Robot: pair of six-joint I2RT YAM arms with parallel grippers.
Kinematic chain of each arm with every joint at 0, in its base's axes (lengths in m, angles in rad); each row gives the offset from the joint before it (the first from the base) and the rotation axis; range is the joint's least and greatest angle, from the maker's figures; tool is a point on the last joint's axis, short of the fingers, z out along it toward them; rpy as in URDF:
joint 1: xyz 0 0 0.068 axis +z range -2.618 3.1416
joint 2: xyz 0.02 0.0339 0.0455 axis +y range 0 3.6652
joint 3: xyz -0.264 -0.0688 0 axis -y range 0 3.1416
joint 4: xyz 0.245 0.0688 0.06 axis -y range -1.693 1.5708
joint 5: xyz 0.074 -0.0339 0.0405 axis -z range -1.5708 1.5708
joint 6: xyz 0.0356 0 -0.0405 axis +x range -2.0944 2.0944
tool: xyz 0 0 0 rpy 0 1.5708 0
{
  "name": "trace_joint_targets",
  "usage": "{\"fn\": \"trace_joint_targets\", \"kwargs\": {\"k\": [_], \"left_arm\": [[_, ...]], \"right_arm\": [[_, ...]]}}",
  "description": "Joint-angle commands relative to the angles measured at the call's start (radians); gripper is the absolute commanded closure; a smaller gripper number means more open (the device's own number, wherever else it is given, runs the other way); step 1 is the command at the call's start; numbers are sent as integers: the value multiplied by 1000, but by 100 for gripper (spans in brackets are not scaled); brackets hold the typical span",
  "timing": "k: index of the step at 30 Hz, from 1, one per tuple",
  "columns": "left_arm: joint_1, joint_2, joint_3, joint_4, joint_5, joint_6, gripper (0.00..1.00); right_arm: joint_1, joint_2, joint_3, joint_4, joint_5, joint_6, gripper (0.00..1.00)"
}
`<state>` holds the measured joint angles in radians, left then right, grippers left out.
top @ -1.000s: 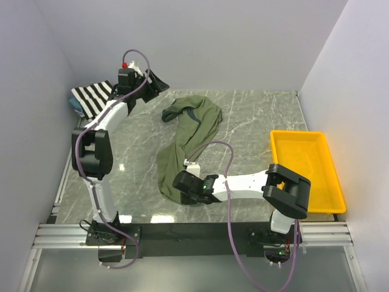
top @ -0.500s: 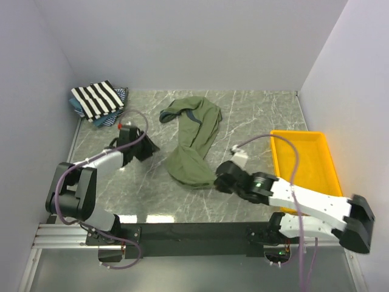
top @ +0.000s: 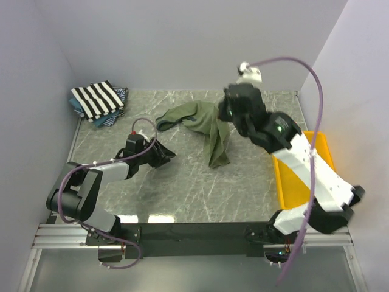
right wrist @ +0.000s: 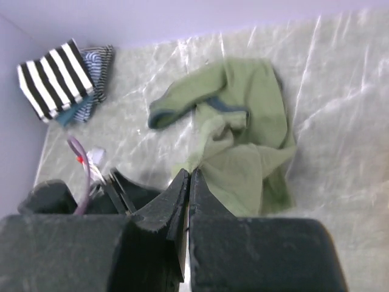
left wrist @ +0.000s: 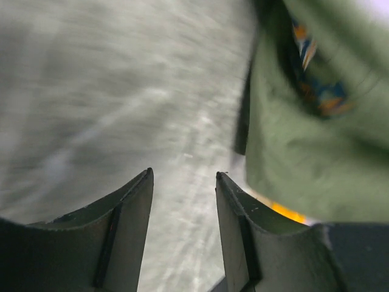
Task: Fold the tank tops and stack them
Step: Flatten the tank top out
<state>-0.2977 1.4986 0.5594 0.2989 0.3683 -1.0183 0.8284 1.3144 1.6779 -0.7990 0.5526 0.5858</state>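
Between right fingers [right wrist: 172,198], olive tank top [top: 214,137] pinched.

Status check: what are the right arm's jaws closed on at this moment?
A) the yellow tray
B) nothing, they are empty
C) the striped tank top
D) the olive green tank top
D: in the right wrist view the right arm's jaws are pinched together on a fold of the olive green tank top, while the striped tank top lies untouched in the far left corner.
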Motion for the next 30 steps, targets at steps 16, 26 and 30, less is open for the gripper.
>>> {"fn": "trace_joint_targets", "kwargs": {"k": [16, 26, 30], "left_arm": [[-311, 86, -24, 456, -8, -66, 50], [-451, 201, 105, 388, -215, 7, 37], [-471, 252, 181, 327, -299, 44, 34]], "right_arm": [[-58, 444, 762, -137, 46, -280, 100], [-64, 375, 756, 84, 84, -409, 100], [-66, 368, 760, 104, 83, -431, 100]]}}
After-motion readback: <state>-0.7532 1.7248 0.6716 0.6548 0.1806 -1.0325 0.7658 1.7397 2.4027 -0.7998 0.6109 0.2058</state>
